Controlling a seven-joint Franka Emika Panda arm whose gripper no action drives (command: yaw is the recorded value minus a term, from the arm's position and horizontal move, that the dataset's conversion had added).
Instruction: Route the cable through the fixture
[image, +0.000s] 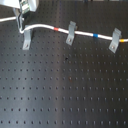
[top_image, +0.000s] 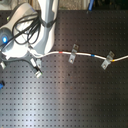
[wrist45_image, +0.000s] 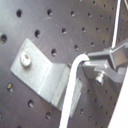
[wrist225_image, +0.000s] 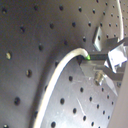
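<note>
The white cable (image: 47, 26) runs across the board from the first exterior view's left to its right, with a red band (image: 57, 29) and a blue band (image: 95, 36). The fixture (image: 27, 38), a bent grey metal bracket, stands at the first exterior view's left. My gripper (image: 21, 28) is just above and beside it, shut on the cable. The cable passes at the fixture's top; I cannot tell if it sits in the bracket. In the first wrist view the cable (wrist45_image: 72, 87) curves past the fixture (wrist45_image: 42, 75) into my fingers (wrist45_image: 107, 60). It also shows in the second wrist view (wrist225_image: 57, 77).
Two shorter leaning grey clips (image: 71, 32) (image: 115, 39) carry the cable further toward the first exterior view's right. All stand on a black perforated board (image: 65, 85). In the second exterior view the arm (top_image: 30, 25) with its black hoses hangs over the board's left.
</note>
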